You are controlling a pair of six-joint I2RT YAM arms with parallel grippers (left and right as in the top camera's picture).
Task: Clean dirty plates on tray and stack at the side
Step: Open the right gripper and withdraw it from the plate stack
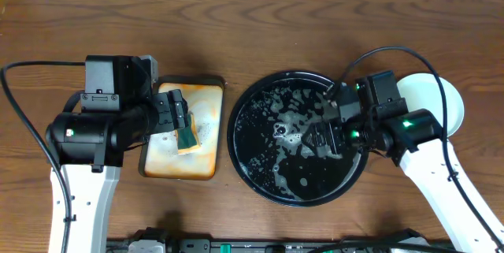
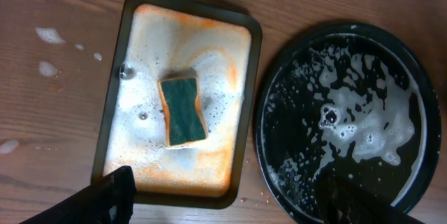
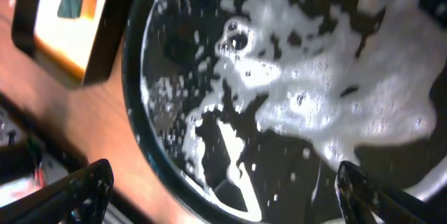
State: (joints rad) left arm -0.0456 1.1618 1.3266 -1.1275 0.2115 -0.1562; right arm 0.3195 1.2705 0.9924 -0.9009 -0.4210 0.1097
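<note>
The large round black tray [image 1: 238,139] sits mid-table, wet with white foam, and no plate lies on it. It also shows in the left wrist view [image 2: 293,112] and the right wrist view [image 3: 136,98]. A pale mint plate [image 1: 442,99] lies on the table right of the tray, partly hidden by the right arm. I cannot tell whether others lie under it; no yellow plate shows. My right gripper [image 1: 327,135] [image 3: 223,182] is open and empty, well above the tray's right half. My left gripper [image 1: 179,119] [image 2: 227,189] is open and empty above the small rectangular tray.
The small rectangular tray [image 1: 169,165] [image 2: 253,98], stained orange and foamy, stands left of the black tray. A green sponge [image 1: 187,137] [image 2: 183,110] lies in it. Foam spots [image 2: 49,35] dot the wood to its left.
</note>
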